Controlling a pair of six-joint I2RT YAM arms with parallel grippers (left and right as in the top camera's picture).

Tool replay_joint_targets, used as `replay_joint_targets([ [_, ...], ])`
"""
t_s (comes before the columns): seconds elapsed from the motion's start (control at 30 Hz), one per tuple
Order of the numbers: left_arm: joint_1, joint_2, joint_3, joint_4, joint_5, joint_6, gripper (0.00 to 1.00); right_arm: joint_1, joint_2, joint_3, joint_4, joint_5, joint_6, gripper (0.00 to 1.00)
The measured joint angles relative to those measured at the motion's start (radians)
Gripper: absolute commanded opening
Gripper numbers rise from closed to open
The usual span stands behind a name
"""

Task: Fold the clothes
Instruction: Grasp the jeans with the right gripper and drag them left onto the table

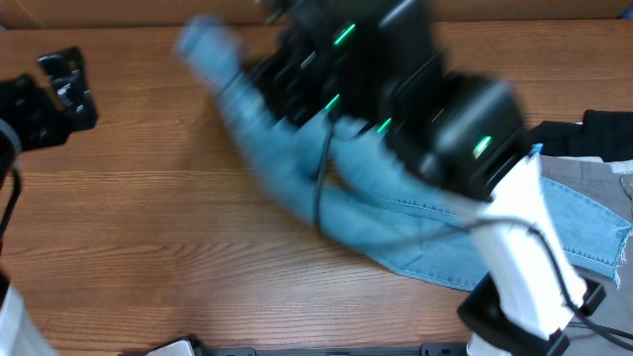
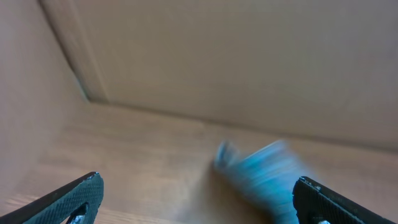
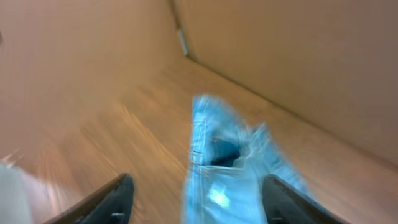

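The light-blue jeans [image 1: 287,163] lie crumpled in a diagonal band across the wooden table, from the far left [image 1: 206,44] to the right edge [image 1: 584,222], blurred by motion. My right arm reaches over them. In the right wrist view my right gripper [image 3: 198,179] is open, its fingers wide on either side of the waist end of the jeans [image 3: 217,155], where a white distress mark shows. My left gripper [image 1: 61,87] is at the far left, apart from the jeans. It is open and empty [image 2: 199,179], with a blurred end of the jeans [image 2: 261,174] ahead of it.
Grey trousers [image 1: 591,170] and a black garment [image 1: 605,129] lie at the right edge, partly under the jeans. A brown cardboard wall [image 2: 249,56] runs along the back of the table. Bare wood [image 1: 129,227] shows at the front left.
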Motion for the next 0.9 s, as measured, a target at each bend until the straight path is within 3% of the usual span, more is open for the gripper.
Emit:
replay_joint_targets([
  [0.17, 0.019, -0.045, 0.061, 0.0, -0.022, 0.0, 1.0, 0.117, -0.002, 0.0, -0.021, 0.252, -0.011, 0.85],
  [0.43, 0.019, 0.009, 0.066, -0.123, 0.03, 0.0, 1.0, 0.019, -0.087, -0.002, 0.028, 0.406, 0.026, 0.89],
  [0.63, -0.046, 0.18, 0.051, -0.247, 0.108, 0.054, 1.0, -0.054, -0.232, -0.001, 0.046, 0.435, 0.107, 0.92],
  [0.9, -0.216, 0.553, 0.018, -0.192, 0.077, 0.132, 1.0, -0.061, -0.285, 0.005, 0.026, 0.446, 0.151, 0.93],
])
